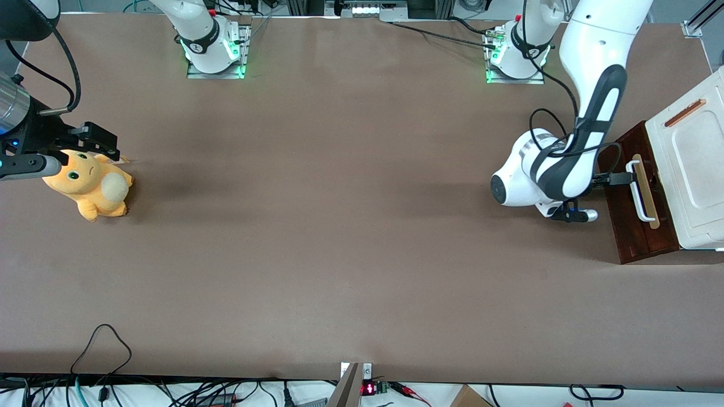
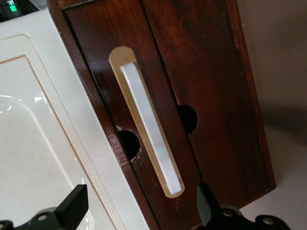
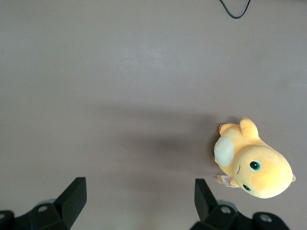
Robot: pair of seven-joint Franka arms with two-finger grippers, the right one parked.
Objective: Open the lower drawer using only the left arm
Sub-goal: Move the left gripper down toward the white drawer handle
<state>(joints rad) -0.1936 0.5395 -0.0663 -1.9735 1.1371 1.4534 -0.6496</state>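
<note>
While an orange plush toy (image 1: 90, 185) lies near the table's edge at the parked arm's end, the cabinet (image 1: 687, 169) stands at the working arm's end, close to that edge of the brown table (image 1: 339, 226). Its white moulded panel (image 1: 698, 164) with a thin copper-brown bar (image 1: 684, 113) sits just above the upper drawer (image 1: 636, 198), whose dark red-brown front carries a white loop handle (image 1: 639, 189) on a pale wood strip; the drawer looks shut, so nothing inside shows. The left arm (image 1: 588, 113) reaches down to the drawer front, and its gripper (image 1: 619, 179) sits at the handle's end farther from the front camera. The wrist view shows the fingers (image 2: 72, 206) spread wide apart, clamping nothing, with the handle (image 2: 151, 129) between them. Cables trail along the table's near edge, and the arm bases stand at the edge farthest from the camera.
</note>
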